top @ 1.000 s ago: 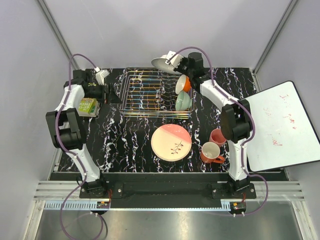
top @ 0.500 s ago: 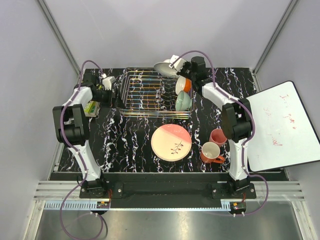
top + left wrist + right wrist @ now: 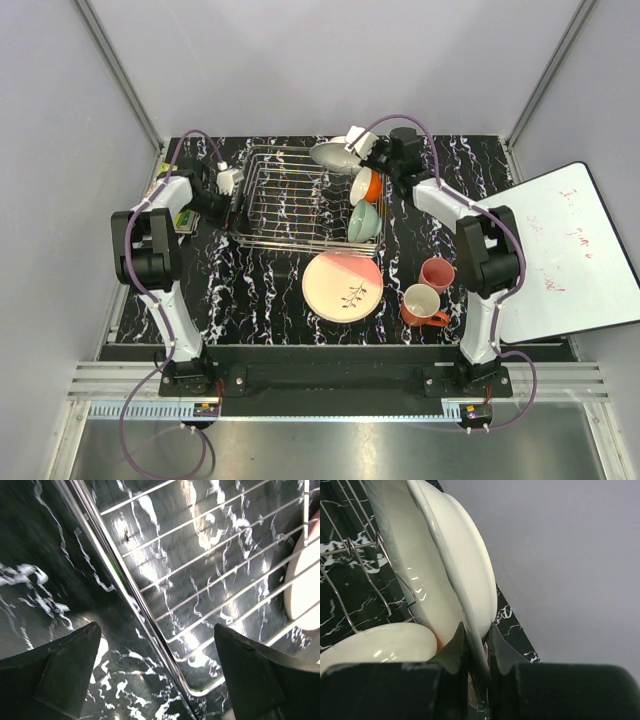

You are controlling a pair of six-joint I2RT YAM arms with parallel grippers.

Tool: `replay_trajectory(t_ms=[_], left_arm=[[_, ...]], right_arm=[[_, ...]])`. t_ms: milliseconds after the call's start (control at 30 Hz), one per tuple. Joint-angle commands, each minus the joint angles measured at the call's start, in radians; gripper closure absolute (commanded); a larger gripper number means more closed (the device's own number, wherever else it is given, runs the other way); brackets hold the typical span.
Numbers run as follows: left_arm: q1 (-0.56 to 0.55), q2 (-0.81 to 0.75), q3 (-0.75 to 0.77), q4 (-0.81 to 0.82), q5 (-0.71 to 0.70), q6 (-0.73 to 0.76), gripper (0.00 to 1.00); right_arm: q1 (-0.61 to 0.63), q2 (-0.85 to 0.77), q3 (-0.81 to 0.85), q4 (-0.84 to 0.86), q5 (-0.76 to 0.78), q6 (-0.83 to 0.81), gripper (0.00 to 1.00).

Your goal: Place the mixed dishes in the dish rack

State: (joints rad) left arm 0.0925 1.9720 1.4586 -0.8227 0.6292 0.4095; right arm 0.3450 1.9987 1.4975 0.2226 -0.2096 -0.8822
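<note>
The left arm [image 3: 168, 325] and the right arm [image 3: 483, 325] are built alike, with smooth white moulded links set between bulky matt black joint housings. Each stands on a squat black base block [image 3: 185, 376]. A thin purple cable [image 3: 400, 118] runs along each arm in loose loops and trails down past the base. The left claw [image 3: 156, 635] has two dull black, wedge-shaped fingers with flat faces. The right claw [image 3: 476, 640] has the same black fingers, tapering to narrow tips above a blocky black body.
</note>
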Motion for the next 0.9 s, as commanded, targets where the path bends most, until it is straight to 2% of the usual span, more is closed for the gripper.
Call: replay_trajectory(t_ms=[0,133,400,533,667,767,867], left_arm=[[-0.007,-0.055,-0.036,-0.052,-0.020,0.072,0.01],[-0.013,-0.068,-0.060,-0.056,-0.003,0.075,0.01],[-0.025,-0.093,-0.092,-0.056,0.010,0.075,0.01],[-0.027,-0.099,-0.096,-0.058,0.018,0.077,0.01],[-0.027,-0.094,-0.092,-0.058,0.032,0.066,0.01],[-0.028,-0.093,-0.087,-0.056,0.040,0.060,0.01],[-0.030,-0.088,-0.081,-0.058,0.038,0.057,0.01]], right_arm=[[0.012,-0.182,-0.058,0.054,-0.096,0.066,1.00],[0.014,-0.209,-0.066,0.034,-0.100,0.060,1.00],[0.014,-0.127,0.024,0.015,-0.123,0.103,1.00],[0.014,-0.107,0.018,0.020,-0.119,0.121,0.98],[0.025,-0.103,-0.035,0.085,-0.094,0.140,0.92],[0.058,-0.095,-0.097,0.154,-0.033,0.091,0.92],[0.098,-0.087,-0.160,0.251,0.036,0.023,0.96]])
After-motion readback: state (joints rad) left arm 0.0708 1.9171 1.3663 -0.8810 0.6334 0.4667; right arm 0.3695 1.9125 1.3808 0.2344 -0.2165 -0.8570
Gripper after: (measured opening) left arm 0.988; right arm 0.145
